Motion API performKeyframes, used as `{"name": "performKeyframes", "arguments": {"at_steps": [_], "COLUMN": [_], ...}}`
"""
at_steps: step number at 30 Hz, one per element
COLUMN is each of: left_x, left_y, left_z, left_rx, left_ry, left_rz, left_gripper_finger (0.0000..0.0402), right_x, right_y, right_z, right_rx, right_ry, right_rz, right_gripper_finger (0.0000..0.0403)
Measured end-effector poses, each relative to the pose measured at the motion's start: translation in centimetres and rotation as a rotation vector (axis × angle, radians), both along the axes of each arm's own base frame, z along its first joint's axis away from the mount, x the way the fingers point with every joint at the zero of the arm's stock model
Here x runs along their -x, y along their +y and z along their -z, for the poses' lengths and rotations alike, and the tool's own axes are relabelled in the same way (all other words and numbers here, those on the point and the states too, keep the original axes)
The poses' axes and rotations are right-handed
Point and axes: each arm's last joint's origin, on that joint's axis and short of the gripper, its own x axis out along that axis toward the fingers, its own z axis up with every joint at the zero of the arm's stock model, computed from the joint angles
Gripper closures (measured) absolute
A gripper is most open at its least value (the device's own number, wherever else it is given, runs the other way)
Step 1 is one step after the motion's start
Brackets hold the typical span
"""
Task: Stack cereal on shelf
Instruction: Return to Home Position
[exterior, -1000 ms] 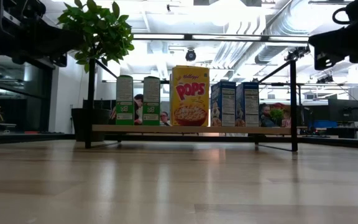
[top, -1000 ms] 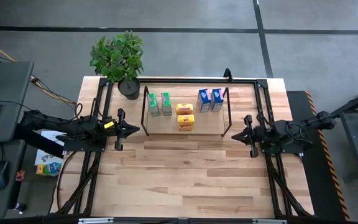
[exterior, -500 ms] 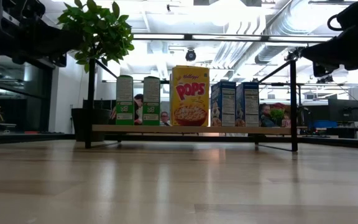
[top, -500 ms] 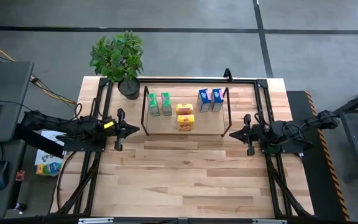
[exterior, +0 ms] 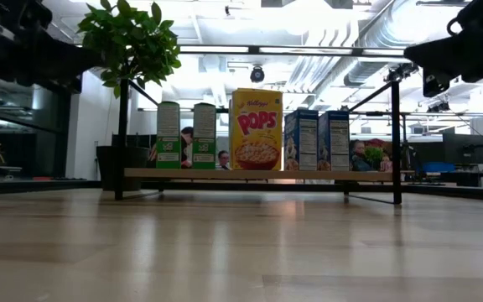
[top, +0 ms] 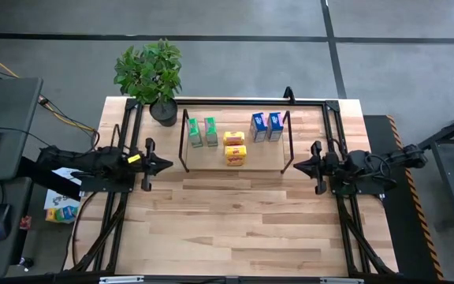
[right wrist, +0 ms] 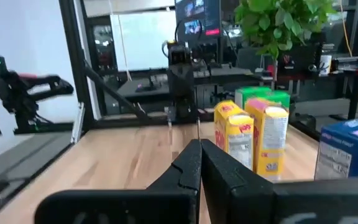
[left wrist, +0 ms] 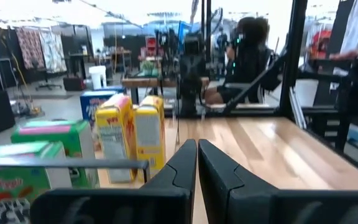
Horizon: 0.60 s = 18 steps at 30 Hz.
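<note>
All six cereal boxes (top: 235, 148) stand on the shelf (top: 211, 162).
Your left tool (top: 169, 165) and right tool (top: 295, 166) are both squeezed together, holding nothing. You see one at each end of the shelf, above the desk (top: 235, 225).

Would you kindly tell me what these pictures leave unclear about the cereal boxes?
Low view: the rear yellow box hides behind the front yellow box.
Right wrist view: the picture's edge cuts off the blue box.
High view: box lettering is too small.
</note>
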Motion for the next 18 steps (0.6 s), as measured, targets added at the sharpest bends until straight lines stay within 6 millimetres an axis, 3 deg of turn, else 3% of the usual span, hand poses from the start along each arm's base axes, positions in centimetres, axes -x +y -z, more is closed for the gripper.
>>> {"name": "performKeyframes", "arguments": {"at_steps": [18], "left_x": [-0.07], "left_y": [0.00], "left_z": [0.08], "left_rx": [-0.002], "left_ry": [0.012], "left_rz": [-0.003], "left_gripper_finger": [0.0392], "right_x": [-0.08], "right_y": [-0.03], "right_z": [0.40], "right_rx": [0.010], "right_ry": [0.041], "right_rz": [0.004], "right_gripper_finger": [0.0400]}}
